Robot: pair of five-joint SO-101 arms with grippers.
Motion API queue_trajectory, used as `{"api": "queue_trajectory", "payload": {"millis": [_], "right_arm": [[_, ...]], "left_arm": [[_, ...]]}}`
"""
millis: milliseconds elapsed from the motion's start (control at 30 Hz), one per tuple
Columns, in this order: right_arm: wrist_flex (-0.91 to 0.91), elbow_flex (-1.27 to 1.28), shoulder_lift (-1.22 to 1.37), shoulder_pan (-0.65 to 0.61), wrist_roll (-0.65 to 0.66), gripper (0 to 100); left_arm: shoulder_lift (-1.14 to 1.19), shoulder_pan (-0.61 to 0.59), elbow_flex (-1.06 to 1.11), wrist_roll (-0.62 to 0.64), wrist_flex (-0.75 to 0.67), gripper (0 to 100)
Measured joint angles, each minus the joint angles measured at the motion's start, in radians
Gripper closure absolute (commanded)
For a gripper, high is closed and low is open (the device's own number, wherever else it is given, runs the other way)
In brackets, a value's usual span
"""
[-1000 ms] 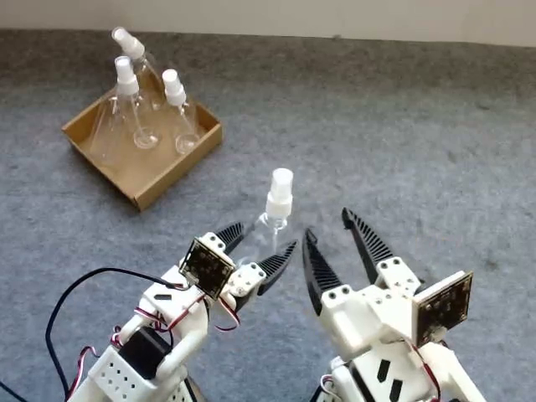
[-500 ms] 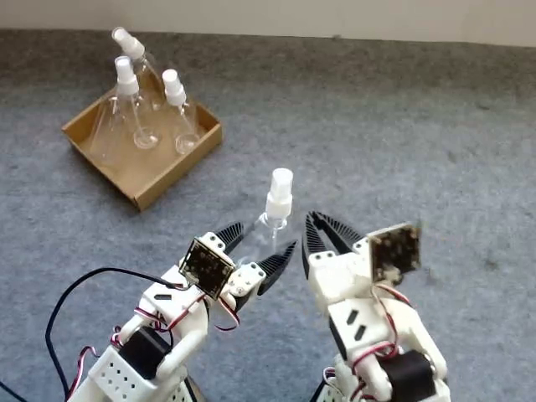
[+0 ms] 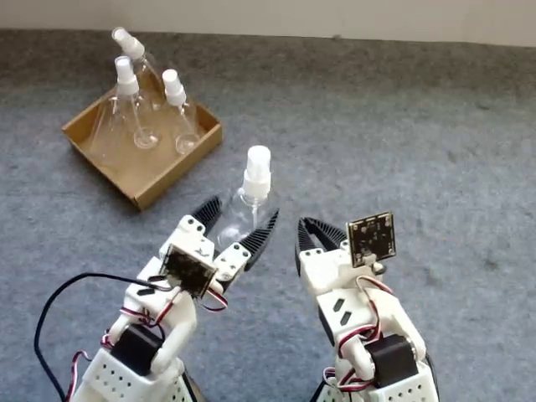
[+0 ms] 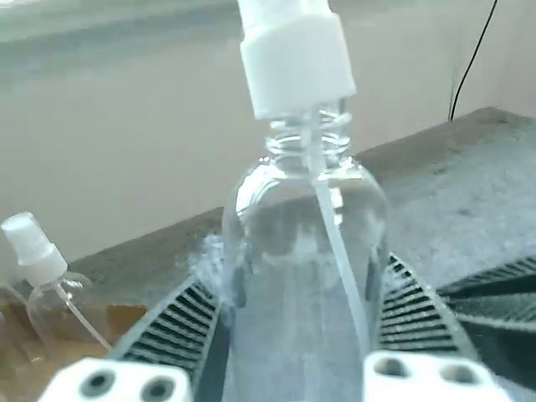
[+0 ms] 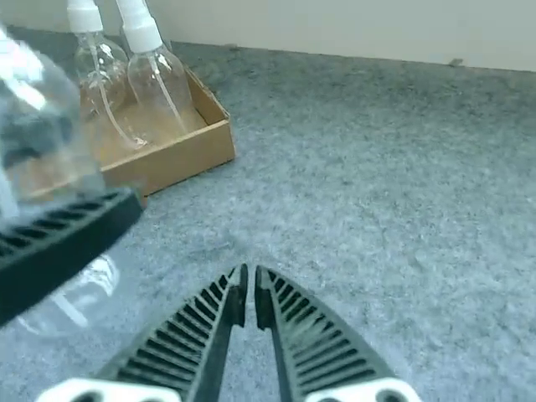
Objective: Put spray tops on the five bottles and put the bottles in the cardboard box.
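My left gripper (image 3: 235,226) is shut on a clear bottle (image 3: 248,208) that carries a white spray top (image 3: 257,170), its black fingers pressing the bottle's body from both sides. In the left wrist view the bottle (image 4: 306,268) stands upright between the fingers (image 4: 176,327), with the spray top (image 4: 293,54) above. Three more bottles with spray tops (image 3: 126,109) stand in the cardboard box (image 3: 180,167) at the far left. My right gripper (image 3: 308,233) is shut and empty, just right of the held bottle, its tips (image 5: 249,295) over bare carpet.
Grey carpet covers the table. The right wrist view has the box (image 5: 180,159) with two bottles (image 5: 155,79) ahead to one side, and the left arm's black finger (image 5: 63,243) across the held bottle (image 5: 38,138). A pale wall runs behind.
My left gripper has carried the bottle left and farther away, toward the box. My right gripper has gone from wide open to shut and come down.
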Motion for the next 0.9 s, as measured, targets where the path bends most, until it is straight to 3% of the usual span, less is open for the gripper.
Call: {"api": "queue_trajectory", "payload": {"millis": [267,567,900], "right_arm": [[-0.172,0.124,0.0,0.0,0.0,99.1],[-0.385,0.233,0.002,-0.005,0.0,99.1],[-0.45,0.233,0.002,-0.103,0.0,99.1]], "left_arm": [[0.011,-0.103,-0.164,0.0,0.0,96],[0.325,-0.114,-0.41,0.0,0.015,96],[0.583,-0.114,-0.414,0.0,-0.255,96]]}}
